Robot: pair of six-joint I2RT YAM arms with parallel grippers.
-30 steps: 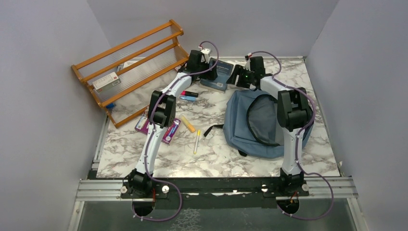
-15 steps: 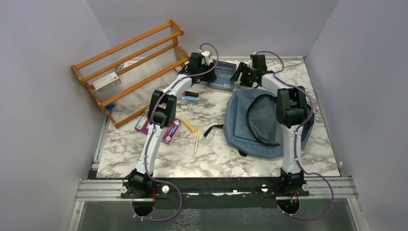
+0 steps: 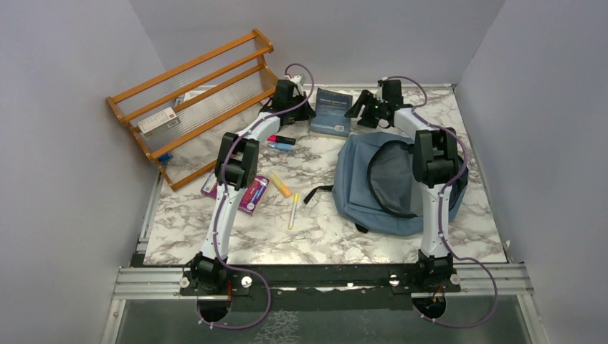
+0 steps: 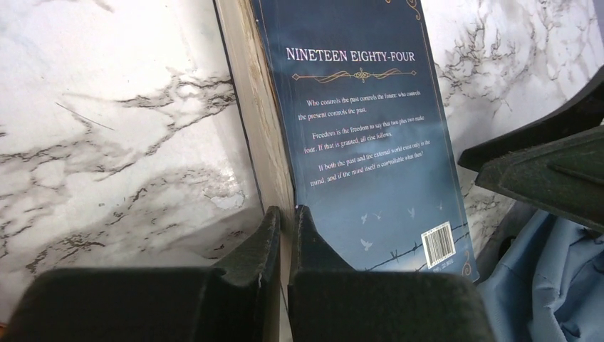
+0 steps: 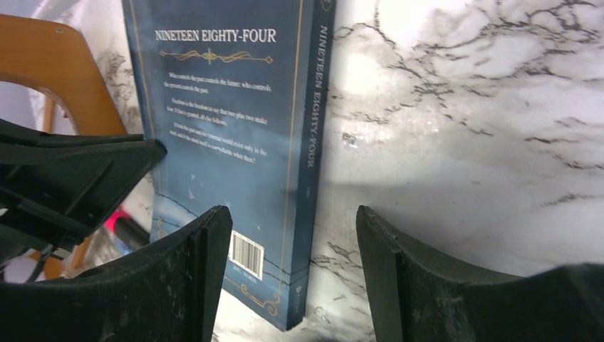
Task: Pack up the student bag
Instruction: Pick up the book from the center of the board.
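Left wrist: bag (image 4: 570, 285) near end effector (image 4: 287, 211).

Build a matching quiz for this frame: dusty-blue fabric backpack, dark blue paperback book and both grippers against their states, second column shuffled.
Column 1
1. dusty-blue soft fabric backpack
2. dark blue paperback book
3. left gripper
4. right gripper

Column 2
A. jaws wide apart
B. lying flat, back cover up
C. jaws shut together
D. unzipped, dark lining showing

Pairs: 1-D, 2-B, 3-C, 4-A
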